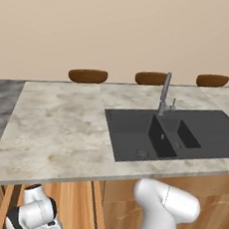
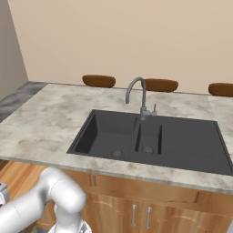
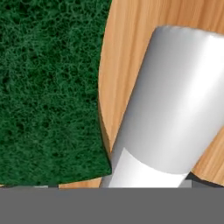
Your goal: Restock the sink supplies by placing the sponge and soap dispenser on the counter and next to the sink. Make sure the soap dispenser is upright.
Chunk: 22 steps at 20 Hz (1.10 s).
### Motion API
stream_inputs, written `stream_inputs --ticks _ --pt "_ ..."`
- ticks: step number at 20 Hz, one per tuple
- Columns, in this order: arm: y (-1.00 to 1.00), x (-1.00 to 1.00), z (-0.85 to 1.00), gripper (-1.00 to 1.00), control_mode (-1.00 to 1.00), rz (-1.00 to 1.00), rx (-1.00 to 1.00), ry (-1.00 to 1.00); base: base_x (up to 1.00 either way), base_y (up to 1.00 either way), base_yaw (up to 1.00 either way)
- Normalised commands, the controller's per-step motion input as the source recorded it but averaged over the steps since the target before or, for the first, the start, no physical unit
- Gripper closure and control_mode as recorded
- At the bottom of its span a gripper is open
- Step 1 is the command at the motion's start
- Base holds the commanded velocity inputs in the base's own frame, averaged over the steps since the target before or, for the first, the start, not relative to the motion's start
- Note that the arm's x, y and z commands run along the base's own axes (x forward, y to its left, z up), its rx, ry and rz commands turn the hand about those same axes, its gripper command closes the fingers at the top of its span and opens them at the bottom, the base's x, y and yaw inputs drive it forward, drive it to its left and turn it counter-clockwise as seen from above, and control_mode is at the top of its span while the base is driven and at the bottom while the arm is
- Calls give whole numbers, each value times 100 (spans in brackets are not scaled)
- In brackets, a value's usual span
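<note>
Fingers spread wide, empty, hand hard against the flat dark-green scouring sponge [image 3: 52, 92] beside the slim light-grey cylindrical soap dispenser [image 3: 175, 105]; centre on one before closing.

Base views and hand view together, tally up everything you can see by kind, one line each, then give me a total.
Sponge: 1
Soap dispenser: 1
Sink: 1
Faucet: 1
Counter: 1
Brown stools behind the counter: 3
Total: 8
</note>
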Motion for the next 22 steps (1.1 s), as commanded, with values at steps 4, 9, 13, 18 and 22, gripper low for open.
stream_inputs --ticks 4,9,13,18,22 --pt "0 -19 -29 -100 -100 -3 0 -3 0 0 0" --pt "-1 -15 -11 100 -100 -5 0 -9 0 0 0" --pt "-7 -29 14 100 -100 -5 0 -17 0 0 0" --pt "-5 -49 96 100 -100 0 0 -20 0 0 0" --pt "-19 -26 100 100 -100 -3 5 -10 0 0 0"
